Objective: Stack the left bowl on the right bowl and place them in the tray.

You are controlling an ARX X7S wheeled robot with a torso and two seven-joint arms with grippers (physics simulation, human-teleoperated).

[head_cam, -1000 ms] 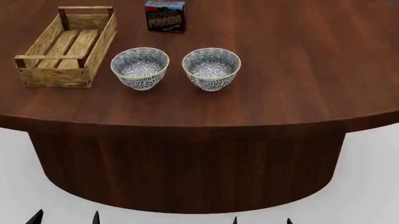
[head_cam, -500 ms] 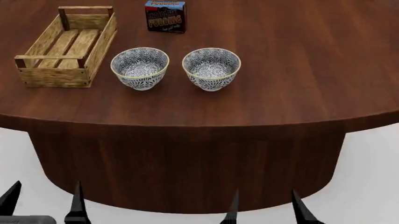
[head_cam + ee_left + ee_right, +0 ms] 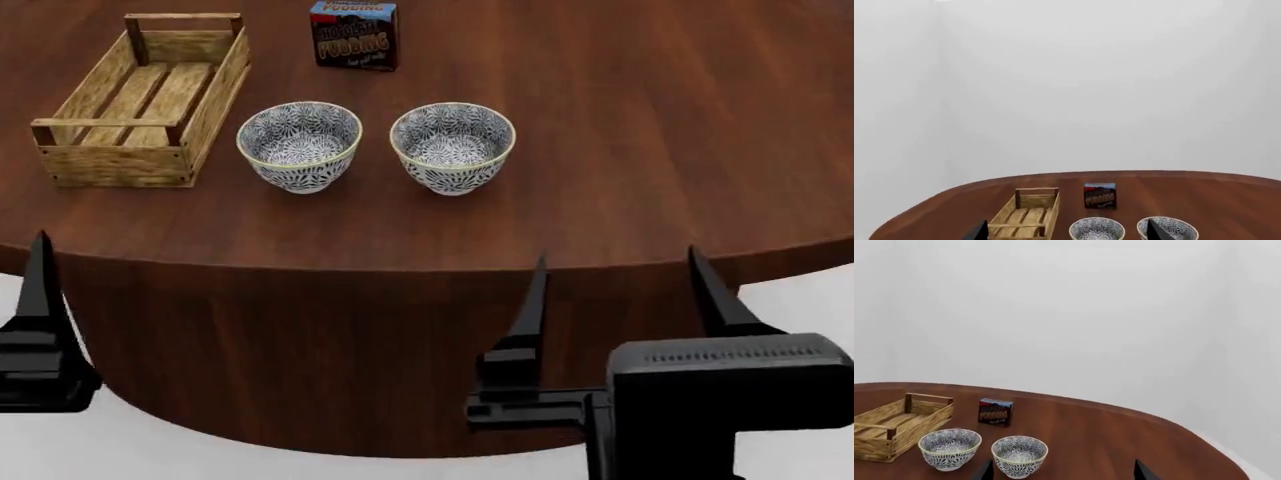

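Note:
Two patterned blue-and-white bowls stand side by side on the dark wood table, the left bowl (image 3: 299, 145) and the right bowl (image 3: 453, 147), both empty. Left of them lies the light-wood slatted tray (image 3: 107, 126), also empty. My right gripper (image 3: 615, 258) is open with nothing in it, hanging before the table's front edge, nearer to me than the right bowl. Only one finger (image 3: 40, 290) of my left gripper shows at the head view's left edge. In the left wrist view the left gripper (image 3: 1067, 222) stands open and empty, facing the tray (image 3: 1037, 190) and left bowl (image 3: 1097, 229).
A chocolate pudding box (image 3: 354, 33) stands behind the bowls, near the tray's far end. The table's rounded front edge (image 3: 400, 265) runs between my grippers and the bowls. Bare wood stretches to the right of the right bowl (image 3: 1019, 455).
Both grippers have risen from the bottom of the head view to the height of the table's front edge. The bowls, tray and box have not moved.

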